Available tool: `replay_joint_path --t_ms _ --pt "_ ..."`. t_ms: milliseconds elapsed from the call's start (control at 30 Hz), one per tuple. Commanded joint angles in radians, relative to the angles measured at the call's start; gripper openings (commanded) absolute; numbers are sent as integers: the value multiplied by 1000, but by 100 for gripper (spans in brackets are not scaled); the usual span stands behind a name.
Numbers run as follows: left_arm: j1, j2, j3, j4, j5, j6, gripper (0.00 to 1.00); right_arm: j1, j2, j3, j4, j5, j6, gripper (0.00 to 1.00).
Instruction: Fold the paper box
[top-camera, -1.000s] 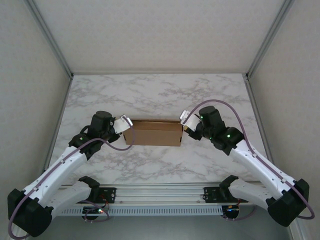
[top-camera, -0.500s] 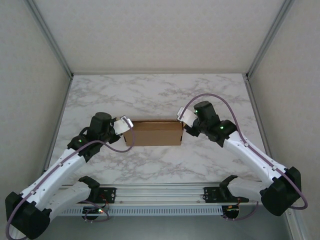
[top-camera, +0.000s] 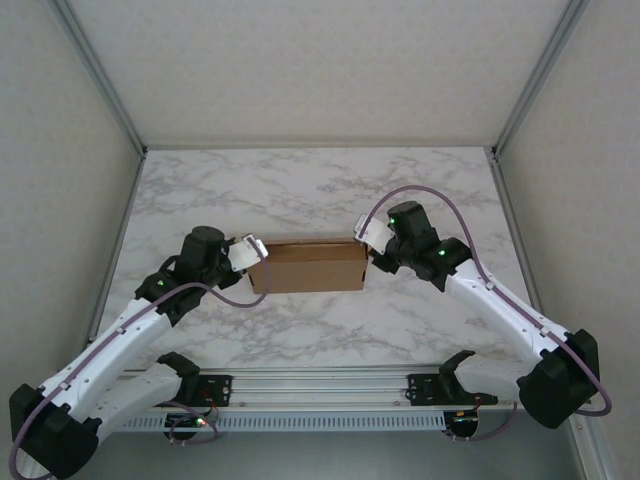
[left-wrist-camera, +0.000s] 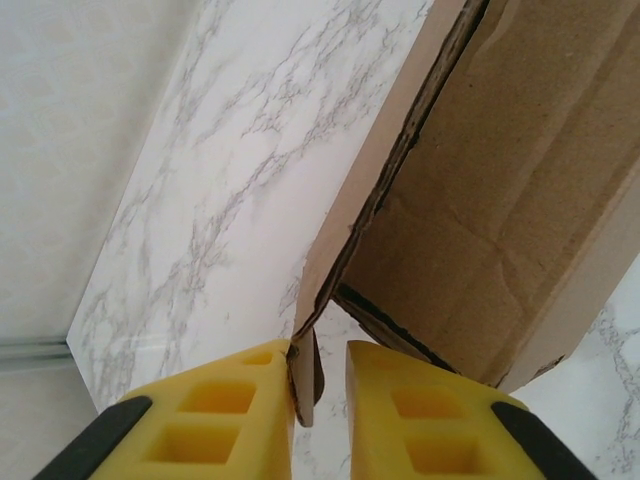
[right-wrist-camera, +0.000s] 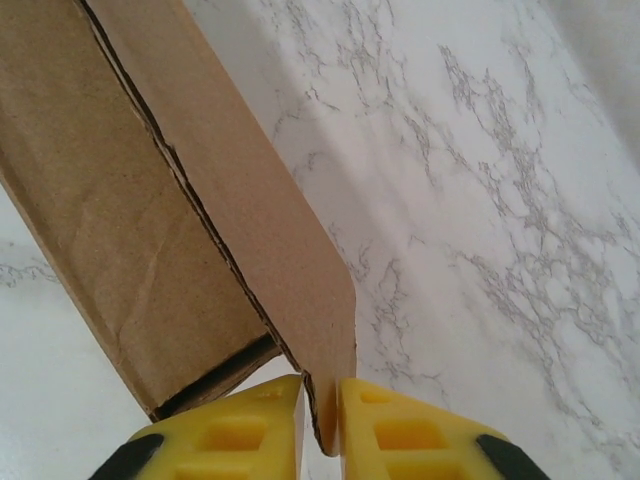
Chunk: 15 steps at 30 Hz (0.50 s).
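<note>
Two arms reach in toward the paper box (top-camera: 307, 266), which lies across the middle of the marble table (top-camera: 320, 180), its long side running left to right. It is a shallow brown cardboard shape, well away from the far edge and from the rail at the near edge.

At the box's left end sits the left gripper (top-camera: 250, 248). Seen from the left wrist, its yellow fingers (left-wrist-camera: 230, 400) stand only a little apart, with the edge of a thin cardboard flap (left-wrist-camera: 305, 385) between them. The flap lies against the finger on the left of that view, and a slim strip of table shows between it and the other finger, so the jaws are not pressed fully onto the card. Beyond the flap the box's inner face opens up and to the right, with torn-looking corrugated edges along the fold.

At the box's right end sits the right gripper (top-camera: 368, 236). From the right wrist camera, its yellow pads (right-wrist-camera: 240, 430) close on the rounded corner of another flap (right-wrist-camera: 325, 340), with card touching both sides and no gap showing. This flap rises away from the gripper toward the upper left of that view, beside a wider cardboard panel, with a dark slit where the two meet.
</note>
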Motion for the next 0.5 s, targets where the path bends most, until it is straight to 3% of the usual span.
replay_joint_path --t_ms 0,67,200,467 --pt "-11 -7 13 -36 22 -7 18 -5 13 11 -1 -35 14 8" --pt "-11 -12 18 -44 38 -17 14 -4 21 31 -19 -44 18 0" --pt "-11 -17 30 -49 81 -55 7 -4 33 70 -56 -99 40 0" --pt "-11 -17 82 -48 198 -208 6 -3 45 140 -124 -149 140 0"
